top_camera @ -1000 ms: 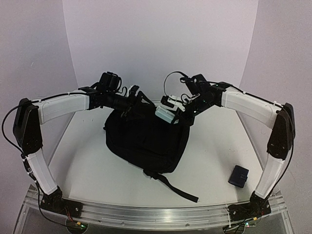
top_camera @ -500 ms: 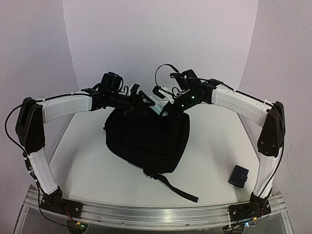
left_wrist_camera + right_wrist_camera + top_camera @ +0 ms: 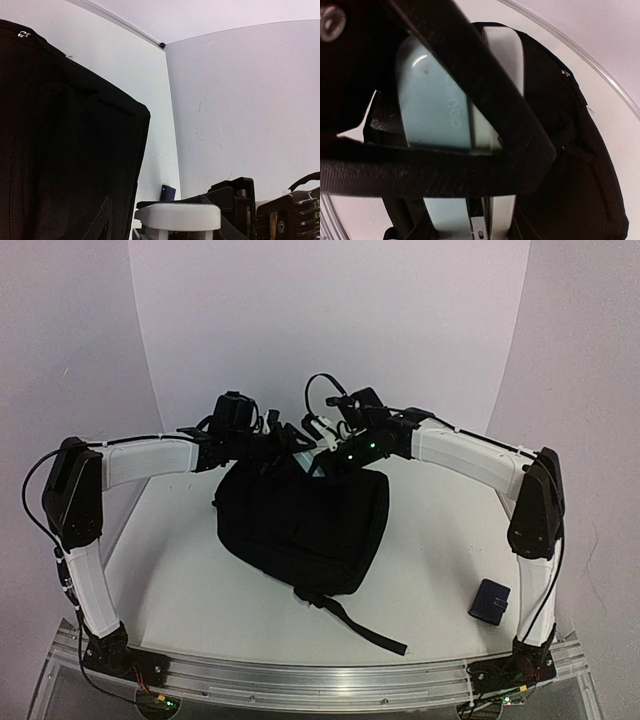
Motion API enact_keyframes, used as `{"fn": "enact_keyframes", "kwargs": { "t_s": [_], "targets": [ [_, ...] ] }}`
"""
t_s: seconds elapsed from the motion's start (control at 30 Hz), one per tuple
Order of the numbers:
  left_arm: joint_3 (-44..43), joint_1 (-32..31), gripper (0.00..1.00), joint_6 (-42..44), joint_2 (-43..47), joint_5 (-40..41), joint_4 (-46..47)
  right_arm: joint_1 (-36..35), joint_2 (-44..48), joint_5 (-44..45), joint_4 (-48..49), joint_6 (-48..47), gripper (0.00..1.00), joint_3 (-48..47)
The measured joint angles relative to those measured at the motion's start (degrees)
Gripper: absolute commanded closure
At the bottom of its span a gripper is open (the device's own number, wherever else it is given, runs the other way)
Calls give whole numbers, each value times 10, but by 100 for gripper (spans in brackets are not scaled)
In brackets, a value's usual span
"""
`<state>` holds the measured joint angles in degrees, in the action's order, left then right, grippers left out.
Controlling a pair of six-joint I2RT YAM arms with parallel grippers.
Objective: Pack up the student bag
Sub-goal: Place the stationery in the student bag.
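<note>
Packing is underway, I judge: the student bag (image 3: 300, 525) lies on the table (image 3: 180, 580) near its far edge. The right gripper (image 3: 323, 437), at the bag's top, clamps a pale-blue case (image 3: 437, 107). The left gripper (image 3: 288, 444) has its jaws apart. A dark-blue pouch (image 3: 491, 600) sits unpacked at the near right corner.

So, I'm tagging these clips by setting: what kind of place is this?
Most likely a robotics lab test cell: two robot arms bolted to a metal rail at the table edge, plain pale backdrop walls around it, and only a black student bag, a small pouch and a pale-blue case as props.
</note>
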<state>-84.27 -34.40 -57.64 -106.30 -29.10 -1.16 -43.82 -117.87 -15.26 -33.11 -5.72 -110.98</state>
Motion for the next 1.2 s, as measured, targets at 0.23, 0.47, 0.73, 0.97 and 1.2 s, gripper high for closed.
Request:
{"fn": "enact_keyframes", "kwargs": {
  "t_s": [0.23,0.47,0.73,0.97,1.2],
  "targets": [
    [7,0,97,-1,-6,9,27,-4,-8,0,0,27,64,-6],
    [11,3,100,-7,-6,19,16,0,-7,-2,13,35,19,-5],
    [61,15,100,9,23,32,-51,42,31,-17,27,62,41,41],
    [101,23,100,27,81,39,-89,55,-6,8,25,65,71,44],
    [130,22,100,38,131,59,-113,32,-89,56,15,54,63,20]
  ]
}}
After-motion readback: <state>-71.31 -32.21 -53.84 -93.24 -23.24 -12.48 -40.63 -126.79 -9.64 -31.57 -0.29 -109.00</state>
